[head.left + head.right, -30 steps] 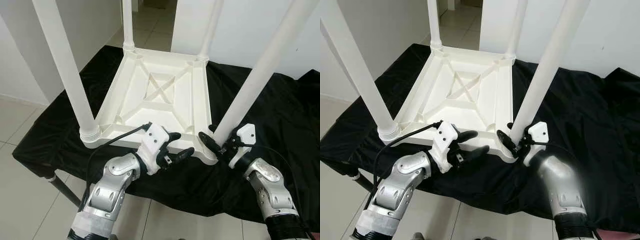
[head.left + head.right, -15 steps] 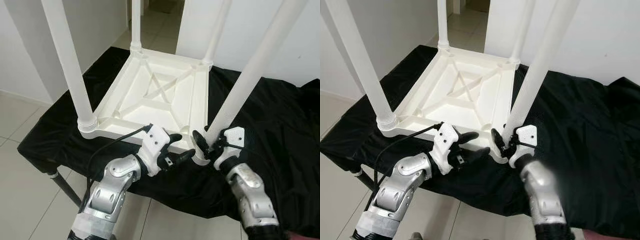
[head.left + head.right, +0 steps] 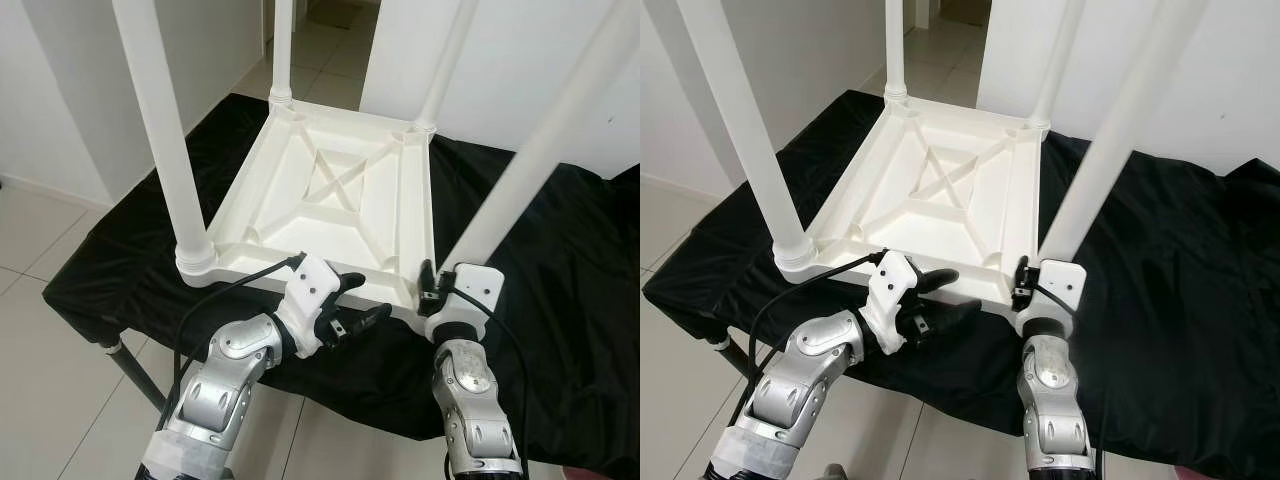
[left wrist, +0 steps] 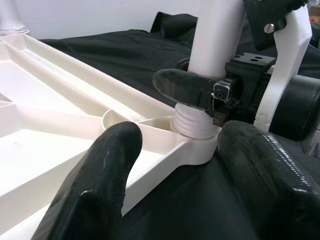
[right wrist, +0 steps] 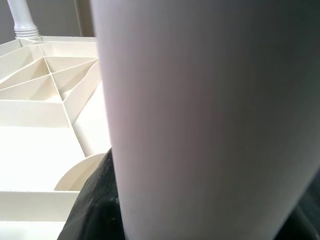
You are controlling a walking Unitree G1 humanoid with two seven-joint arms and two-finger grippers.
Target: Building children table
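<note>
A white plastic children's table lies upside down on a black cloth, with its legs pointing up. My right gripper is shut on the near right leg just above its threaded base, which sits in the corner socket. One of its fingers wraps across the front of that leg. The leg is close up in the right wrist view. My left gripper is open at the near rim, its two fingers astride the rim beside that corner.
The black cloth covers a work table whose dark metal leg shows at the lower left. The near left leg of the children's table rises close to my left arm. Tiled floor and white walls surround the table.
My right forearm has swung from the right side to straight below the near right leg, the gripper turning around it. The left gripper kept its place. The camera has shifted a little.
</note>
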